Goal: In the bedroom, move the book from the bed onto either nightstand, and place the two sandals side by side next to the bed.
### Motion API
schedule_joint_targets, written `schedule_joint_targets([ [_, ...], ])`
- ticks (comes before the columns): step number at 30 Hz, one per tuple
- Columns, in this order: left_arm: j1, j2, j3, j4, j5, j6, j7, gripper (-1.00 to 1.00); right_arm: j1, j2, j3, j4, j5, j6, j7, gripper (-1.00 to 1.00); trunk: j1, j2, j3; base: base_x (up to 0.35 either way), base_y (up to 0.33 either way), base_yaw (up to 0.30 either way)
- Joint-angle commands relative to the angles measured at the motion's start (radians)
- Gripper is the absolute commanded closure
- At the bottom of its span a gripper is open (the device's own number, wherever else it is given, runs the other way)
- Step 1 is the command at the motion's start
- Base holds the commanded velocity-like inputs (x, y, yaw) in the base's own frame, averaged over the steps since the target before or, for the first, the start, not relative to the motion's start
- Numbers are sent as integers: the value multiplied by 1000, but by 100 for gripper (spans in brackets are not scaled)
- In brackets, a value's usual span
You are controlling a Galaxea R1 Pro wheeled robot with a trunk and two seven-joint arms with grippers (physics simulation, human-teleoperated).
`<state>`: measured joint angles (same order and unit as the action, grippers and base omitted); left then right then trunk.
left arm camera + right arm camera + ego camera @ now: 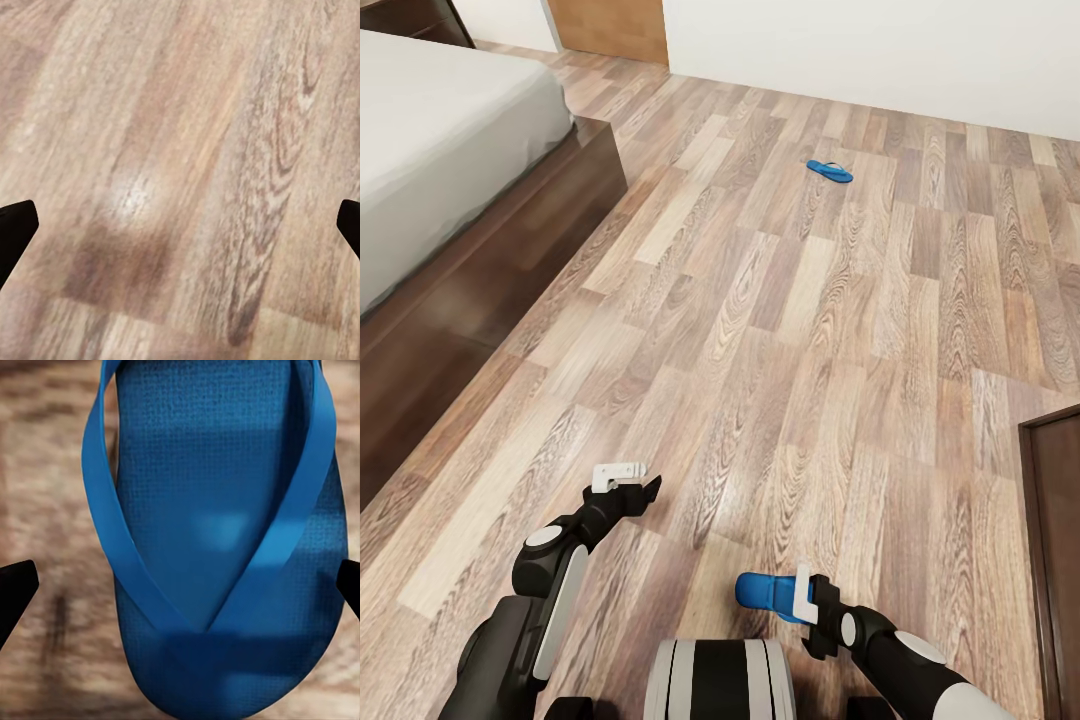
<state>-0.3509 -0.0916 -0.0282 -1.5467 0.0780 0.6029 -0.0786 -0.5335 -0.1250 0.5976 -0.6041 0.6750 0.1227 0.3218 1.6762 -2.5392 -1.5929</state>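
**One sandal at the right fingers, its mate far across the floor**

In the head view the right gripper [808,600] sat low at the bottom centre of the frame with a blue sandal [765,591] at its fingers. The right wrist view showed that sandal [217,540] lying sole-down beneath the camera, its V-shaped strap meeting near the toe, while the dark fingertips [15,589] stood wide apart at the two edges of the picture. The fingers were therefore spread; whether they touched the sandal could not be told. The second sandal [829,171] lay well apart, in the upper middle of the head view on the wood-plank floor [810,380]. The bed [440,150] filled the upper left, its pale mattress bare where it was visible; no book was visible there.

The left gripper [628,485] hung at lower left over bare planks, and the left wrist view showed its fingertips [16,225] spread with nothing between them.

The sandal looked light, thin and bendy, a foam slab with a soft strap. It would probably flex and droop if lifted by one end. A pinch across the sole's edges near mid-length, or around the strap junction, seemed the steadier hold; the textured footbed should give grip.
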Motion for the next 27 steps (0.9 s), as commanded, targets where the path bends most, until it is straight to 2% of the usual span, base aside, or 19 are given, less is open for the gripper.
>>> schedule_joint_targets([
  [1, 0, 0, 1, -1, 8, 6, 0, -100, 0, -2, 4, -3, 8, 6, 3, -100, 0, 0, -1, 0, 0, 0],
  [27, 0, 1, 1, -1, 8, 6, 0, -100, -1, -5, 3, -3, 8, 14, -34, -100, 0, 0, -1, 0, 0, 0],
])
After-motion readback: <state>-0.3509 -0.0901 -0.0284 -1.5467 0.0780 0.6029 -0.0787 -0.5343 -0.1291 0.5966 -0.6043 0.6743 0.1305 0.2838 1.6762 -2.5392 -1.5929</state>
